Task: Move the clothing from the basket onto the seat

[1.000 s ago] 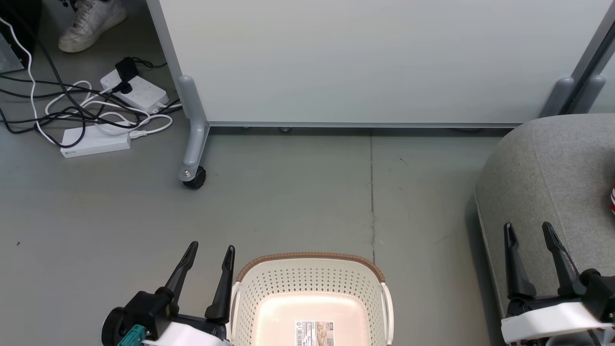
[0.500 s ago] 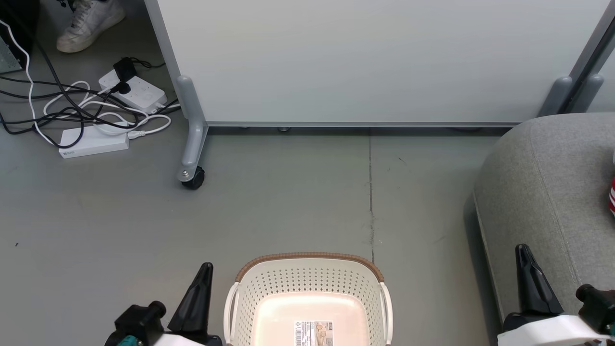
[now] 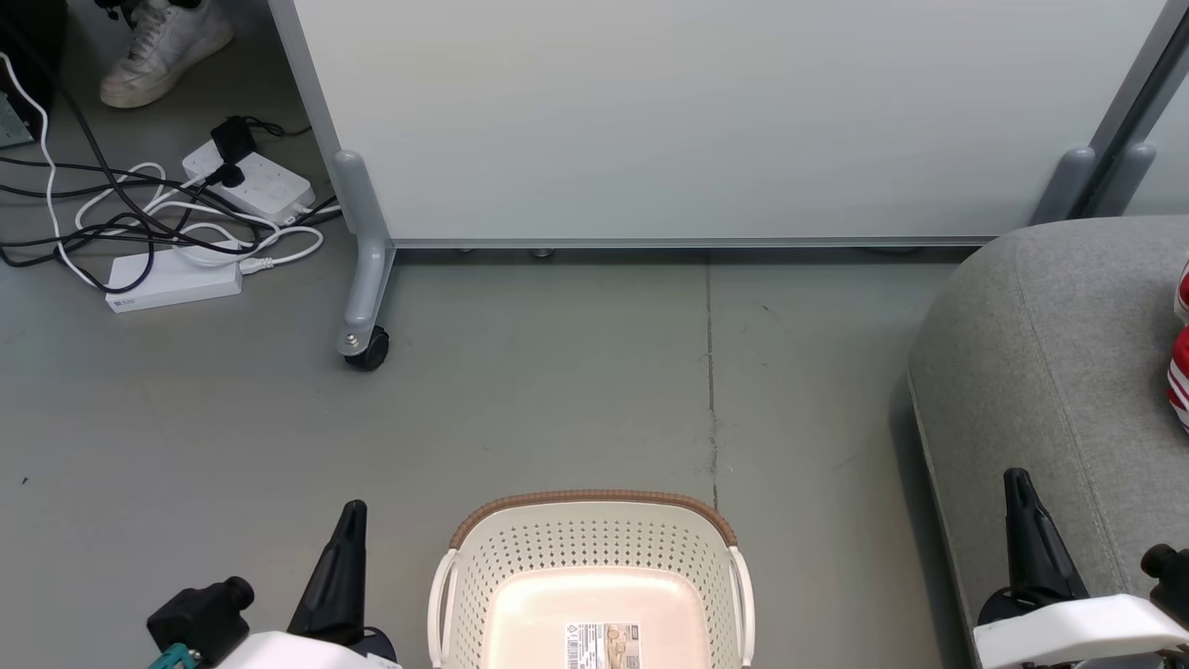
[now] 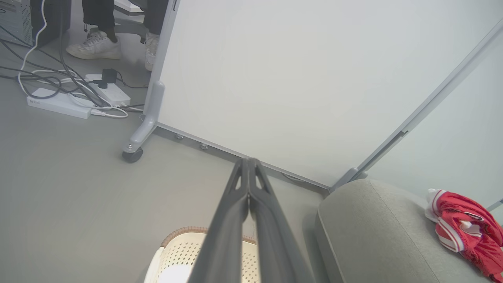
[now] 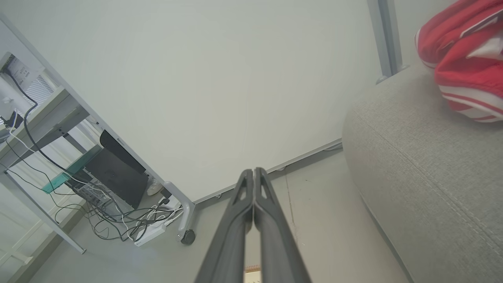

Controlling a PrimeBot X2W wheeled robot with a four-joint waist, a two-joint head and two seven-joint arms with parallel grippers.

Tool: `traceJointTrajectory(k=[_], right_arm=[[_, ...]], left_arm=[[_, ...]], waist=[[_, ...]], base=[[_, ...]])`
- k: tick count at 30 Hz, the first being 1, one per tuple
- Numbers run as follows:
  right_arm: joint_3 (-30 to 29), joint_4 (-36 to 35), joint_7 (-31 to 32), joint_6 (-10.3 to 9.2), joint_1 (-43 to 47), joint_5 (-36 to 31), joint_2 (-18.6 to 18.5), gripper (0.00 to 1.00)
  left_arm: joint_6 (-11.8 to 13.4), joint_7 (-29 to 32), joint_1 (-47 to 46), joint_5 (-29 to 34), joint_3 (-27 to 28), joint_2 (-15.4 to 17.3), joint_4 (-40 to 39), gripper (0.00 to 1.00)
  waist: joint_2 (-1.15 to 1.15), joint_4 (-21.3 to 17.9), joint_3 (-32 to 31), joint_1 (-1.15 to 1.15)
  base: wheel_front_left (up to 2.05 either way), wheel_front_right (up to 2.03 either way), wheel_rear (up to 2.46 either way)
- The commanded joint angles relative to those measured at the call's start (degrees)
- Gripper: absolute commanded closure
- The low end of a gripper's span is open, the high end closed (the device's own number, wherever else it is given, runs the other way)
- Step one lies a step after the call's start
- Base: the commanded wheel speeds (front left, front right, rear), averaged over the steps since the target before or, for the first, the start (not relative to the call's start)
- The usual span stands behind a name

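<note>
The cream-white basket (image 3: 483,548) with a brown rim stands on the floor at the bottom centre, holding nothing but a label on its bottom; its rim shows as the basket (image 4: 177,251) in the left wrist view. The grey seat (image 3: 1050,353) lies at the right, and red-and-white clothing (image 3: 1180,372) rests on it, seen also as clothing (image 4: 467,226) and clothing (image 5: 463,59). My left gripper (image 3: 351,520) is shut, left of the basket, with nothing in it. My right gripper (image 3: 1019,488) is shut over the seat's near edge, also with nothing in it.
A pale grey wheeled partition panel (image 3: 706,121) stands behind, its caster (image 3: 365,348) on the floor. Power strips and tangled cables (image 3: 167,223) lie at the far left. A person's white shoe (image 3: 158,46) is at the top left.
Both grippers have closed from open and drawn back toward the bottom edge. The camera has shifted slightly, showing more of the seat and the clothing.
</note>
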Motion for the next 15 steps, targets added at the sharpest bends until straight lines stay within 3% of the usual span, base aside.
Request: traceJointTrajectory(k=[1, 15], right_arm=[[0.07, -0.73, 0.71, 0.0, -1.51, 2.35, -0.49, 1.0], [0.19, -0.4, 3.46, 0.0, -2.49, 14.2, -0.65, 1.0]], left_arm=[[-0.12, 0.36, -1.77, -2.52, 0.62, 0.63, -1.12, 1.0], [-0.33, 3.08, -2.42, -14.91, 2.67, 1.4, -1.79, 1.0]], waist=[[0.0, -0.06, -0.02, 0.0], [0.0, -0.64, -0.22, 0.0]], base=[[0.0, 0.0, 0.0], [0.0, 0.0, 0.0]])
